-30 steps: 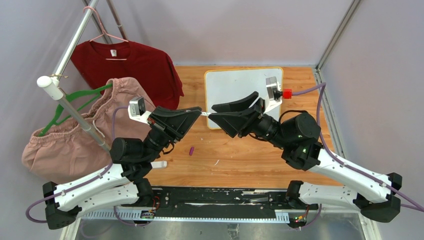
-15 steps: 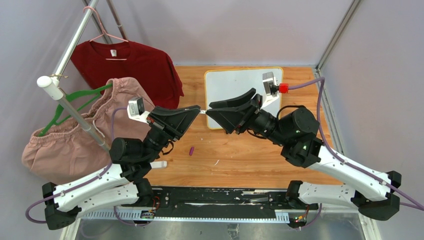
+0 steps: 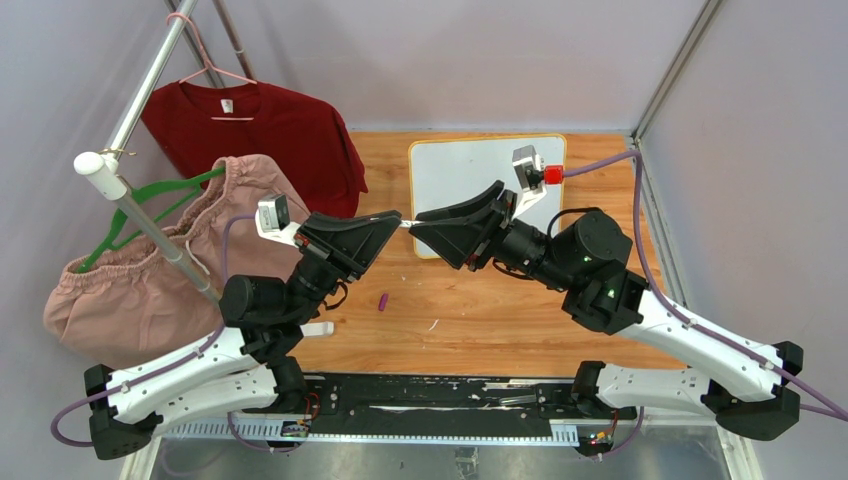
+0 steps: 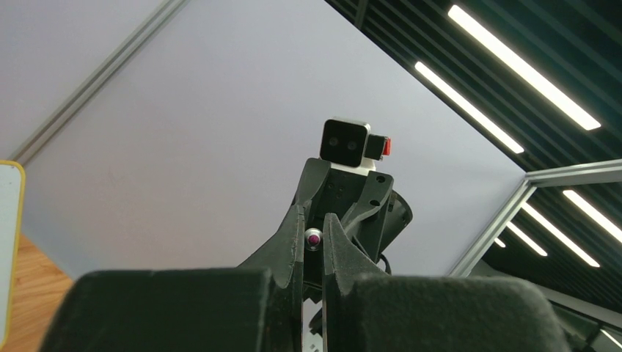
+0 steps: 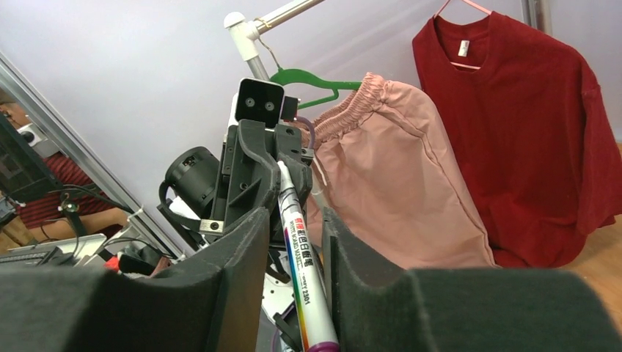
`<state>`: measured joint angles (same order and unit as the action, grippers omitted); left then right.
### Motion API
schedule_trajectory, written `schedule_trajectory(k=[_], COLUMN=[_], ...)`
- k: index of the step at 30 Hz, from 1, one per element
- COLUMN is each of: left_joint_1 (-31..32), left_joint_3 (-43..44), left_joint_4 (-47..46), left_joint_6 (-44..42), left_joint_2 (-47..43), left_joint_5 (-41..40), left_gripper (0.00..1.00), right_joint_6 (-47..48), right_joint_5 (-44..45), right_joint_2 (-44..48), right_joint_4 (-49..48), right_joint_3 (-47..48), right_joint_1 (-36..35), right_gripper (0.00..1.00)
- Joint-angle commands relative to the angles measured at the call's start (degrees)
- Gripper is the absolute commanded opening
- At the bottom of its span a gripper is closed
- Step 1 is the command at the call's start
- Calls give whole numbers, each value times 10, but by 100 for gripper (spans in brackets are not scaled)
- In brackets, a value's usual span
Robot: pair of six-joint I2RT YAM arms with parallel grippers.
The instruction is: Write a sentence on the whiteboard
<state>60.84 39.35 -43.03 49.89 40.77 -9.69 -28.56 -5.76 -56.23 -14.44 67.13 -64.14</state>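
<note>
Top view. The arms meet in the air over the counter (image 3: 480, 320), just in front of the whiteboard (image 3: 470, 170), which lies flat at the far side. Its face looks blank; no sentence is legible. The left pincer (image 3: 393, 218) is clamped tight on a marker (image 3: 406, 223), and the right pincer (image 3: 420, 222) stands tip to tip with it. A small purple piece (image 3: 383, 300), probably the cap, lies on the wood well apart from both.

Left wrist view. The right pincer faces the lens head-on, with the marker's purple end (image 4: 313, 237) centred between its jaws. The board's yellow edge (image 4: 9, 220) shows at far left.

Right wrist view. The marker barrel (image 5: 297, 242) runs up between the right jaws, which stand partway apart. A gap shows on the barrel's left side; contact on the right side is unclear, so no firm hold yet. A red shirt (image 5: 513, 110) and a pink garment (image 5: 396, 198) hang behind.

Judgement: the step in hand is a handover. Close the right jaws squarely on the barrel, in line with it. Free the left grip only once the right one is firm, or the marker drops. Keep the tip clear of the pads.

Containers: none in view, so no contents to record.
</note>
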Motion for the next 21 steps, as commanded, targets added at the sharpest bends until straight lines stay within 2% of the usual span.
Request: schedule_trajectory(k=[1,9,21], left_joint_1=[0,0,0], left_joint_3=[7,5,3], left_joint_4=[-5,2,1], left_joint_6=[-9,-7,2], left_joint_2=[-4,-7,-6], left_joint_5=[-11,-10,-2], left_gripper=[0,0,0], right_joint_6=[1,3,2], right_joint_5=[8,7,7], right_joint_2=[-1,-2,-6], right_joint_4=[1,-5,-9], right_joint_3=[26,24,26], right_joint_1=[-6,-6,-7], right_gripper=[33,26,29])
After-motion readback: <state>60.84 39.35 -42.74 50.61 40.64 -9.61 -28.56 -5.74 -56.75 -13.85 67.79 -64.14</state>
